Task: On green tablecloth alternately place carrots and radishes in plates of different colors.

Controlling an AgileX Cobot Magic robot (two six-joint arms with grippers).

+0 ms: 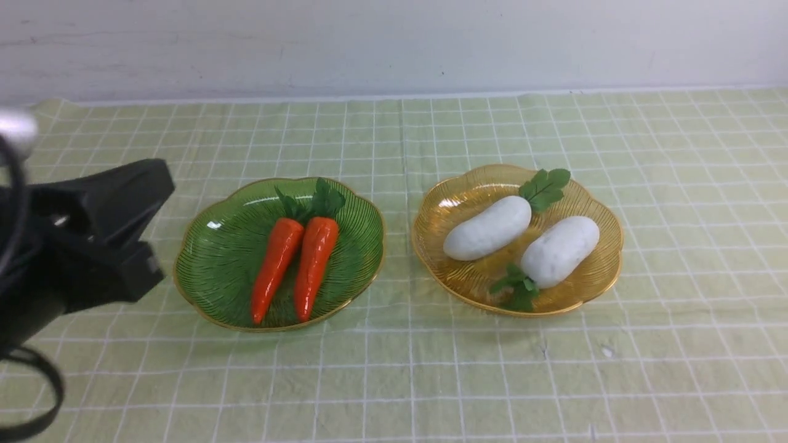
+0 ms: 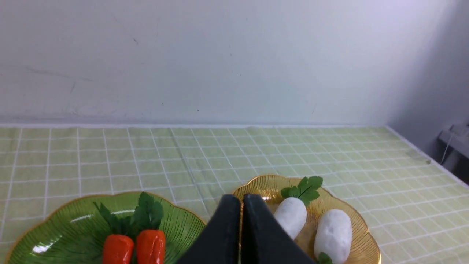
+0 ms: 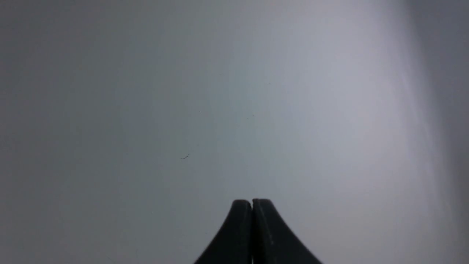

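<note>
Two orange carrots (image 1: 294, 266) lie side by side in the green plate (image 1: 209, 271) at the left. Two white radishes (image 1: 520, 240) lie in the amber plate (image 1: 591, 289) at the right. Both plates rest on the green tablecloth (image 1: 406, 369). My left gripper (image 1: 161, 184) is shut and empty, raised left of the green plate. In the left wrist view the left gripper (image 2: 241, 200) is closed, with the carrots (image 2: 133, 249), green plate (image 2: 66, 227), radishes (image 2: 315, 229) and amber plate (image 2: 361, 238) beyond it. My right gripper (image 3: 252, 203) is shut, facing a blank grey wall, and is out of the front view.
A white wall (image 1: 394, 43) runs along the tablecloth's far edge. The cloth's right edge (image 2: 421, 154) borders a dark gap with a grey fixture (image 2: 454, 137).
</note>
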